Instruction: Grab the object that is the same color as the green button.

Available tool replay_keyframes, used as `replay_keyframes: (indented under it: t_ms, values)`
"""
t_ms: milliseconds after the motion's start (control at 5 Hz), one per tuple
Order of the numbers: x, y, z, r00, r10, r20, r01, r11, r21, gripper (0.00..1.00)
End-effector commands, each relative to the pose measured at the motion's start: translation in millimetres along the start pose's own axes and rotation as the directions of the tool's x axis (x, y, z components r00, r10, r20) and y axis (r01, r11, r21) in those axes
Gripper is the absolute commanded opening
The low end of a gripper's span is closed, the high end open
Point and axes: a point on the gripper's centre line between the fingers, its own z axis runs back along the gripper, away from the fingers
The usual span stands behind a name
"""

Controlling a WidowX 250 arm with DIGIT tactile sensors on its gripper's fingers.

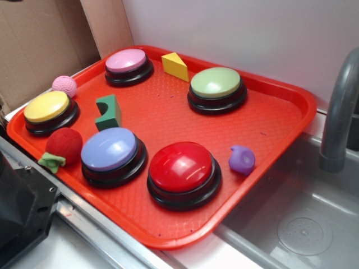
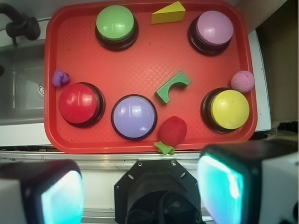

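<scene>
Approach not begun: claw [image 2: 140,186] spread wide, empty, hanging above near edge of red tray [image 2: 140,51], per wrist view.

Wrist view, left to right: green button [image 2: 116,22] far left corner, colour reference only. Lavender-blue button [image 2: 134,116] near edge. Green arch block [image 2: 173,87] mid-tray, lying flat, skewed, notch facing near right. Strawberry toy [image 2: 172,131] just beside, nearer edge; yellow button [image 2: 229,109] right.

Advice: descend straight over block, turn wrist so fingers span narrow width, stay clear of strawberry and button domes, close only once low around block.
</scene>
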Motion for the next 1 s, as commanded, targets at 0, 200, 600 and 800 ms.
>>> replay_keyframes:
  t_ms: [0, 200, 600, 800]
  values:
    - [0.0, 0.0, 0.0, 1.000, 0.000, 0.000, 0.000, 1.000, 0.000, 1.00]
    - [12.3, 6.2, -17.6, 0.977, 0.210, 0.026, -0.211, 0.977, 0.017, 1.00]
    - [34.4, 24.4, -71.3, 0.812, 0.575, 0.103, -0.580, 0.814, 0.030, 1.00]
    - [45.0, 32.9, -99.4, 0.709, 0.690, 0.145, -0.701, 0.713, 0.036, 1.00]
